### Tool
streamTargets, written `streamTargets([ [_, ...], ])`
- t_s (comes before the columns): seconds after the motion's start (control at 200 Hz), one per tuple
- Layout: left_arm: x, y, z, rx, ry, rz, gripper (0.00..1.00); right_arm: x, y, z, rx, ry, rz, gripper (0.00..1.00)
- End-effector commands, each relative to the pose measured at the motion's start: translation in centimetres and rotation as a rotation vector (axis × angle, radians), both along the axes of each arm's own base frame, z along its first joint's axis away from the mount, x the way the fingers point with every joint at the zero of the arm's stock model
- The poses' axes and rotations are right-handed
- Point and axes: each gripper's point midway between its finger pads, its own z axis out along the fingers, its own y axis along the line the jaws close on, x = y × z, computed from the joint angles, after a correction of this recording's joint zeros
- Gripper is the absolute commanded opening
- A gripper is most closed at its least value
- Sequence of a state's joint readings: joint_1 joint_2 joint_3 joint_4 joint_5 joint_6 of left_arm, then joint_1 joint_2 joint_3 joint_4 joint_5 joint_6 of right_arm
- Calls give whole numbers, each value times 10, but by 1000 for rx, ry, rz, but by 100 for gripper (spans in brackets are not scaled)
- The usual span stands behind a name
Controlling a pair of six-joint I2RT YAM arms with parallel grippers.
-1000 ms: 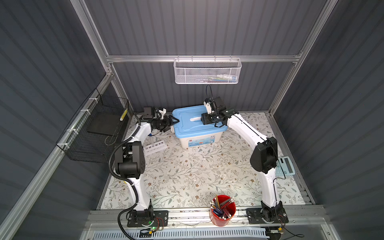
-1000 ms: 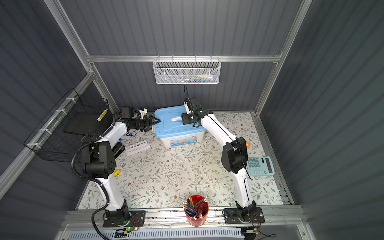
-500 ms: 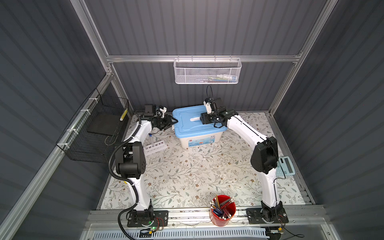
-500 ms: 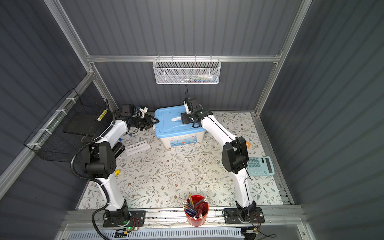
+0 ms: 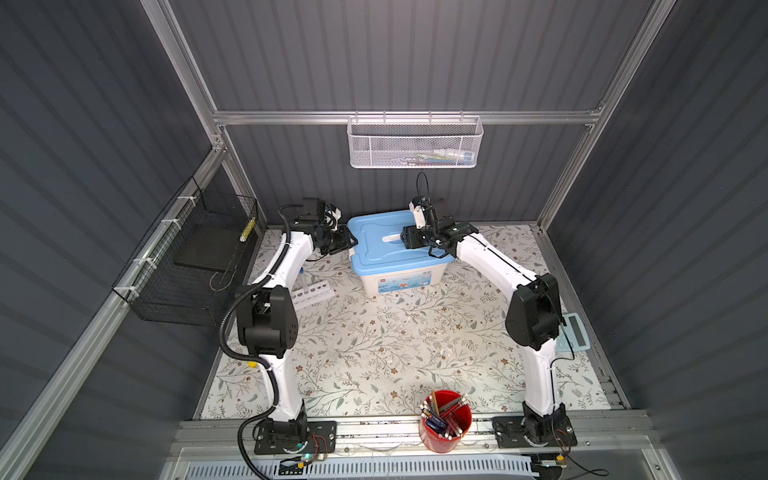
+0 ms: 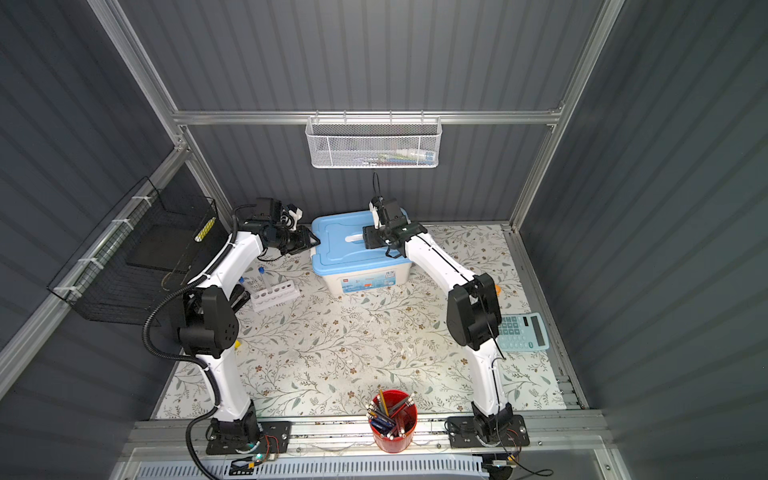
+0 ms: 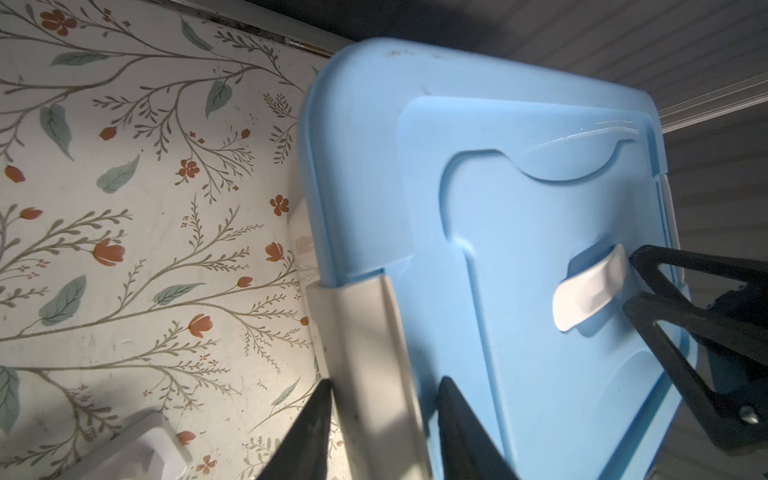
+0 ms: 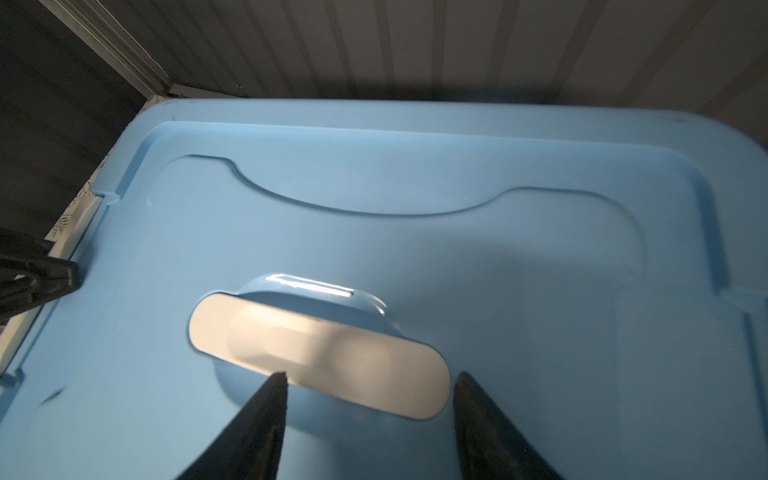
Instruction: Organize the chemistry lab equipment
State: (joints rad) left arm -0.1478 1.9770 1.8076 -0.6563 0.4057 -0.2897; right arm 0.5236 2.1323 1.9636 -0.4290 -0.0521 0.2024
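At the back stands a white storage box (image 5: 399, 280) with a pale blue lid (image 5: 374, 241). My left gripper (image 5: 351, 243) is at the box's left end. In the left wrist view it (image 7: 386, 379) is part open around the white side latch (image 7: 365, 332), one finger on each side. My right gripper (image 5: 402, 239) hovers open over the lid's white handle (image 8: 316, 349), whose end lies between its fingers (image 8: 372, 374). A white tube rack (image 6: 274, 293) with blue-capped tubes (image 6: 262, 270) stands on the mat left of the box.
A red cup of pencils (image 5: 446, 419) stands at the front edge. A pale blue calculator (image 6: 521, 332) lies at the right. A white mesh basket (image 5: 415, 143) hangs on the back wall and a black wire basket (image 5: 191, 257) on the left wall.
My left gripper's jaws have narrowed from wide open around the box's side latch. The right gripper has stayed over the lid handle.
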Motion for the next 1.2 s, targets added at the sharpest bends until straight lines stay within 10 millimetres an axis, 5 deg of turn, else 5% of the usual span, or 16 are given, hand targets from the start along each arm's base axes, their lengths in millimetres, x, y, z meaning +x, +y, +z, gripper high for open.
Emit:
streamTargets([
  [0.0, -7, -5, 7, 69, -29, -41, 57, -33, -3, -63, -56, 217, 24, 65],
  [0.155, -7, 15, 73, 179, -251, -12, 90, -30, -8, -39, -76, 164, 23, 70],
  [0.355, -45, 52, 166, 274, -708, 136, 100, -26, -27, 31, -98, 0, -14, 96],
  [0.455, -77, 71, 170, 293, -862, 232, 100, -34, -49, 70, -106, -100, -63, 99],
  [0.615, -120, 97, 132, 311, -943, 354, 100, -64, -98, 123, -73, -296, -178, 99],
  [0.78, -151, 107, 80, 263, -929, 415, 100, -111, -156, 135, -48, -465, -321, 99],
  [0.976, -167, 139, 32, 421, -856, 558, 100, -158, -222, 69, -118, -490, -477, 99],
  [1.196, -163, 160, -11, 549, -801, 637, 100, -183, -292, -3, -207, -517, -689, 99],
])
